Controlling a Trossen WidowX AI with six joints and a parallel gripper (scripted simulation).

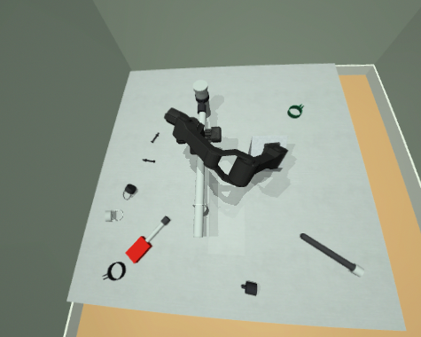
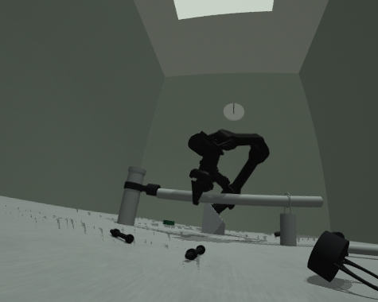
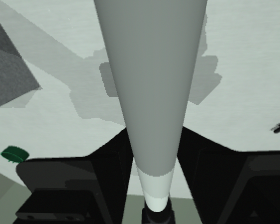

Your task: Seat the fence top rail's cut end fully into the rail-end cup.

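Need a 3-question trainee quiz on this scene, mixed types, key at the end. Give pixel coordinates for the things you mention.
1. True or false: the gripper (image 1: 203, 133) (image 2: 197, 195) (image 3: 152, 125) is closed on the top rail (image 1: 199, 182) (image 2: 266, 199) (image 3: 153, 65).

2. Multiple choice: which thing lies nearest the red-handled tool (image 1: 138, 249)?
A) green band (image 1: 294, 111) (image 2: 169, 222) (image 3: 15, 154)
B) black band (image 1: 124, 266)
C) dark bar with a pale end (image 1: 327, 251)

3. Fill in: the brace band (image 1: 202, 98) (image 2: 134, 186) sits around the big post (image 1: 201, 90) (image 2: 129, 207), nearer its ____ than its foot.

Key: 1 true; 2 B; 3 cap
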